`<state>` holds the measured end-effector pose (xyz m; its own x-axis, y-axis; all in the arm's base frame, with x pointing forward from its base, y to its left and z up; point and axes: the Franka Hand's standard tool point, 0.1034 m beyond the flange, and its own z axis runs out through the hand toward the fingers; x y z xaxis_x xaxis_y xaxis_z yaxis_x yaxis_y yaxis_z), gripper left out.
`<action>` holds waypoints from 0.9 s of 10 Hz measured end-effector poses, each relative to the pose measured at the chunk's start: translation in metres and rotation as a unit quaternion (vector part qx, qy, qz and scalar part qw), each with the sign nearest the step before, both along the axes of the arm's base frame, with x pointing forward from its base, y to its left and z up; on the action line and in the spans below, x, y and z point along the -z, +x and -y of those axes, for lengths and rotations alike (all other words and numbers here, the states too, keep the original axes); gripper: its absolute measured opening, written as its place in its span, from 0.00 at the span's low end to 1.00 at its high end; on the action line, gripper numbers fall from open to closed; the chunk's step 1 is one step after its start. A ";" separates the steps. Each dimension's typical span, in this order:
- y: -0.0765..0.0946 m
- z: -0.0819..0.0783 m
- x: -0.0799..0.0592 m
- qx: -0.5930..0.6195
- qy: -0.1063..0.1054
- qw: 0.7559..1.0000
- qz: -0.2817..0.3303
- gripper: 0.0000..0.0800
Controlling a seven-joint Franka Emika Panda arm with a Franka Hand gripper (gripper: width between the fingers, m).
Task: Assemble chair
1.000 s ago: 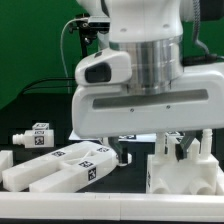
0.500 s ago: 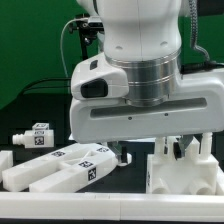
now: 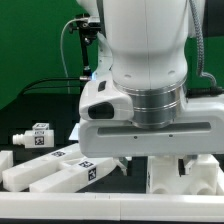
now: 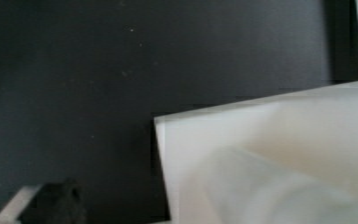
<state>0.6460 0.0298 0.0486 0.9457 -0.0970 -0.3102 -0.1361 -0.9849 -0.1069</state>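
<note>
Two long white chair bars (image 3: 60, 168) with tags lie side by side at the exterior view's lower left. A small pegged chair leg (image 3: 35, 135) lies behind them. A blocky white chair piece (image 3: 190, 178) stands at the lower right, only its top hidden by my wide white hand (image 3: 150, 128). My gripper (image 3: 150, 165) hangs low just above that piece, its fingers hard to make out. In the wrist view a corner of the white piece (image 4: 265, 160) fills the near field, very close and blurred. One dark fingertip (image 4: 51, 203) shows beside it. The jaws are open.
The table is black with a green backdrop (image 3: 30, 50) behind. The large robot body (image 3: 145, 50) blocks the middle and right of the exterior view. A black cable (image 3: 68, 45) hangs at the back.
My hand has come down, now covering the top of the blocky white piece. The bars and the leg have not moved.
</note>
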 end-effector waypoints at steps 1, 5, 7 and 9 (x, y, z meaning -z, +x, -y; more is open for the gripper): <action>-0.003 0.002 0.001 0.001 0.000 1.000 -0.006 0.81; -0.003 0.002 0.000 0.002 0.000 1.000 -0.009 0.48; -0.001 0.002 0.000 0.003 0.000 1.000 -0.004 0.41; 0.002 0.002 -0.002 0.003 -0.001 1.000 0.004 0.41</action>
<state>0.6479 0.0277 0.0505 0.9476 -0.1031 -0.3024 -0.1410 -0.9843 -0.1061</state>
